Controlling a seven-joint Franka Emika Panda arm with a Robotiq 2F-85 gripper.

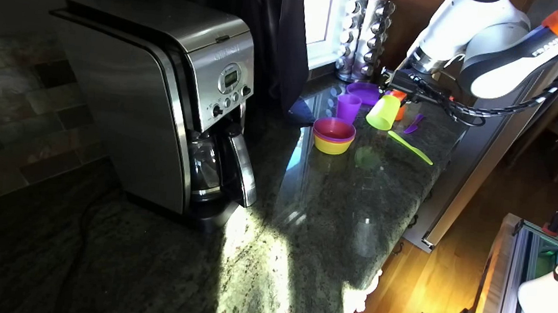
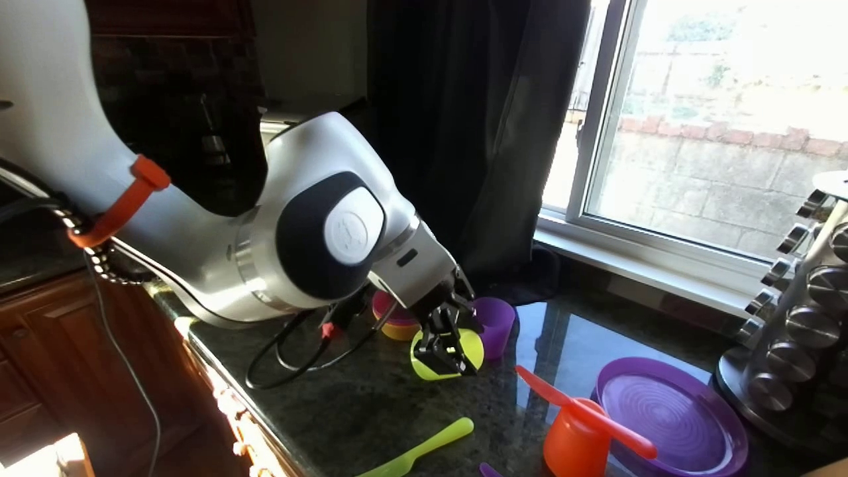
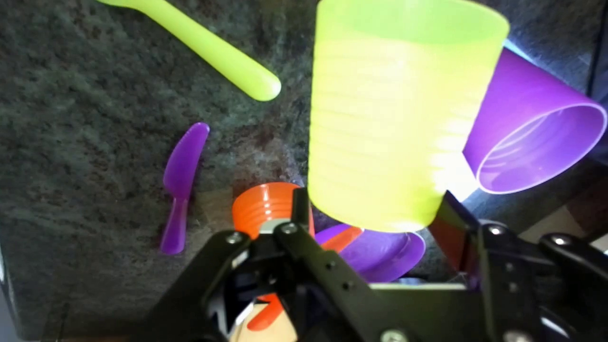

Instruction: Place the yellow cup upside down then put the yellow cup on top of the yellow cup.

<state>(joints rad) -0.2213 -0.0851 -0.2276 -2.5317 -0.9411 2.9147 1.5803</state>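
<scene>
Fingers (image 3: 300, 209) gripping yellow cup (image 3: 384, 133), open counter (image 1: 330, 199) along edge (image 1: 417, 205)

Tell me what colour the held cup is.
Bright yellow-green; the held cup shows best in the wrist view.

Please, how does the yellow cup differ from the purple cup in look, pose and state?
The yellow cup is yellow-green; the purple cup is purple.
The yellow cup tilts with its mouth slanting down; the purple cup stands upright.
The yellow cup is held by the gripper; the purple cup rests on the counter, ungripped.
Both are cups that widen toward the mouth.
</scene>
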